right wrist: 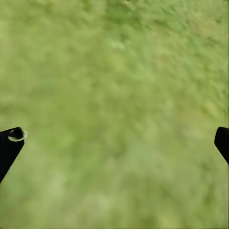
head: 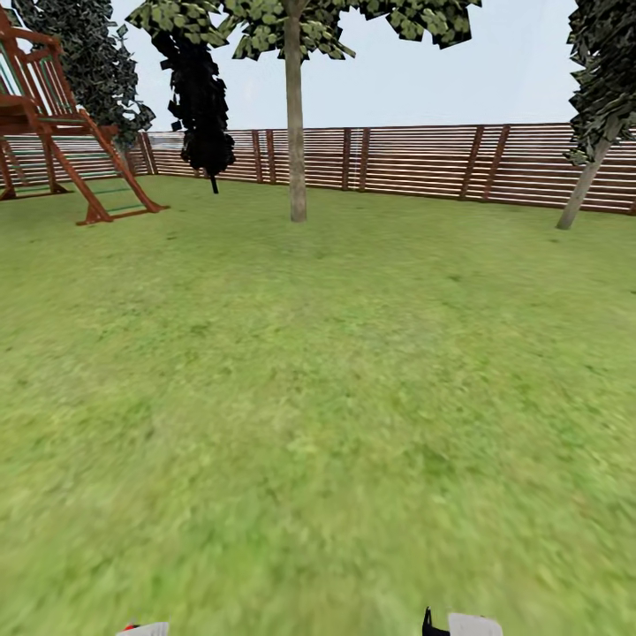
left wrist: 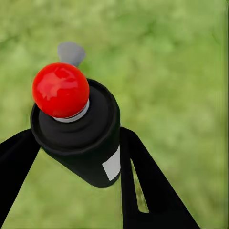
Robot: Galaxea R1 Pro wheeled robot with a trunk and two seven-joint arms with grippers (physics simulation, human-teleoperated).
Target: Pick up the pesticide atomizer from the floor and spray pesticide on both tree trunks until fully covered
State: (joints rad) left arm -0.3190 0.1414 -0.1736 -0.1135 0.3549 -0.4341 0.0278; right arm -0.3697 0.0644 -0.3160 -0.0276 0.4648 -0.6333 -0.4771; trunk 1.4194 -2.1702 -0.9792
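The left gripper (left wrist: 76,157) is closed around the black body of the pesticide atomizer (left wrist: 78,138), its red tip (left wrist: 60,89) above the fingers, over the lawn (head: 318,397). The can looks light, rigid and smooth, best clasped mid-body; how full it is cannot be told. The right gripper (right wrist: 114,143) hangs wide open and empty, and two pale trunks (head: 294,124) (head: 583,187) stand far ahead by the fence (head: 424,159).
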